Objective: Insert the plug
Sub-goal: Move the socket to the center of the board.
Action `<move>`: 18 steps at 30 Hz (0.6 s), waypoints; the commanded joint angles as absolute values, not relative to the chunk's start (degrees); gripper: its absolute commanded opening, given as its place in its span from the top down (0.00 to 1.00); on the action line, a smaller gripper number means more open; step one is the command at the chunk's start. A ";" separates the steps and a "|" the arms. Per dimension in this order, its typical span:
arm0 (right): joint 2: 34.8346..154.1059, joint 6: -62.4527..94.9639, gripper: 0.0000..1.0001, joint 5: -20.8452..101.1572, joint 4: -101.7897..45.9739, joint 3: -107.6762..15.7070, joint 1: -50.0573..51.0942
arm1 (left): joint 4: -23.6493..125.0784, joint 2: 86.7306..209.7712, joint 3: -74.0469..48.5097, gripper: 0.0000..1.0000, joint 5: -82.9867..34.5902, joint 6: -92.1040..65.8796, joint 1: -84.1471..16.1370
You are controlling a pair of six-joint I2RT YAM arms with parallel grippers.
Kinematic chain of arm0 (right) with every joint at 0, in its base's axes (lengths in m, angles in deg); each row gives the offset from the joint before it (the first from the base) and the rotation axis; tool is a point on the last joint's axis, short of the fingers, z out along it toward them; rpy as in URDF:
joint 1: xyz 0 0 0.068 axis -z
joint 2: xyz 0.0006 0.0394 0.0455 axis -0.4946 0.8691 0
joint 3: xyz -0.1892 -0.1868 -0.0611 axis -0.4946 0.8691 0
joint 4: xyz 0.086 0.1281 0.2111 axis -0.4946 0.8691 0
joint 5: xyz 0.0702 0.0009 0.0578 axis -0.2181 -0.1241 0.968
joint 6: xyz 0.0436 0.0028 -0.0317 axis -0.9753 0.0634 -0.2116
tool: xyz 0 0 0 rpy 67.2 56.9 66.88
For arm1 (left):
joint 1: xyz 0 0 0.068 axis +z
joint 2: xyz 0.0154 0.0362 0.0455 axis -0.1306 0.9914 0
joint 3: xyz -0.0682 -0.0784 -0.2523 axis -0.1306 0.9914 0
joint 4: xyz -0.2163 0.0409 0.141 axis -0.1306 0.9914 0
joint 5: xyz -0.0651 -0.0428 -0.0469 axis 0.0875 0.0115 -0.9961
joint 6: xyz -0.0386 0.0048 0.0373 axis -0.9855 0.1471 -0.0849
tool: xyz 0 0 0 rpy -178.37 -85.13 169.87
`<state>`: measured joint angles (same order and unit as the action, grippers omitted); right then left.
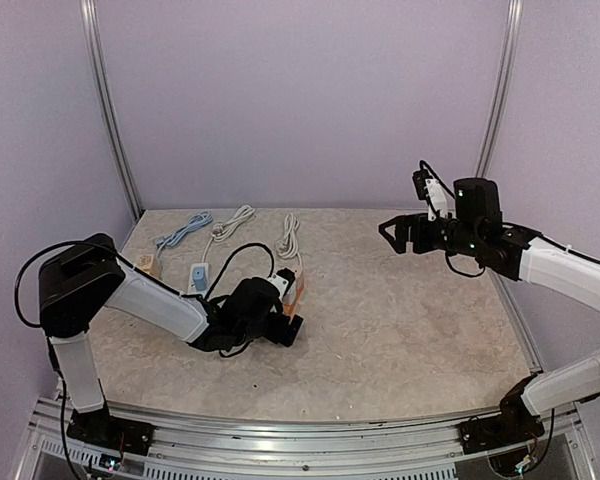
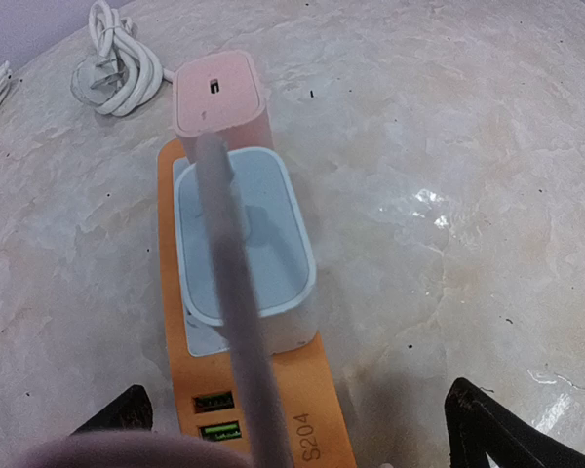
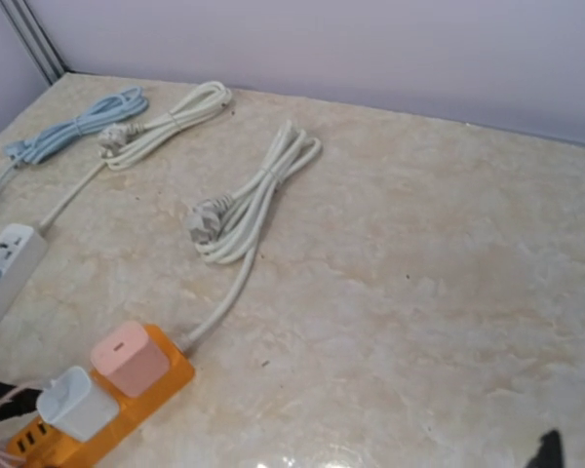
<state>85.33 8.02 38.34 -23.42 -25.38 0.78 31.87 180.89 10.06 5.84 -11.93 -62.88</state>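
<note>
While the left gripper (image 2: 300, 427) and right gripper (image 1: 392, 232) stand open, the white plug (image 2: 278, 244) looks seated in the orange strip (image 2: 317, 385); task seemingly done.

Lilac walls (image 1: 300, 100) — beige marbled table (image 1: 410, 320), aluminium corner posts (image 1: 113, 110).

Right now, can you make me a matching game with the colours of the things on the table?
Things:
1. power strip
2. charger by the strip's cord end
3. charger by the USB ports
4. cord bundle farthest left

Colours:
A. white
B. orange
C. light blue
D. pink

Pairs: 1-B, 2-D, 3-A, 4-C.
</note>
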 commanded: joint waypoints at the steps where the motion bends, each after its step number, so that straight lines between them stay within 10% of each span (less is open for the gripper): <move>1: 84.13 7.52 0.00 37.50 -22.15 -23.97 0.69 | 32.32 183.82 8.00 0.03 4.85 -13.05 -62.45; 18: 85.67 5.14 0.00 38.43 -23.88 -23.16 0.66 | 30.23 185.84 8.45 0.35 5.71 -15.16 -61.31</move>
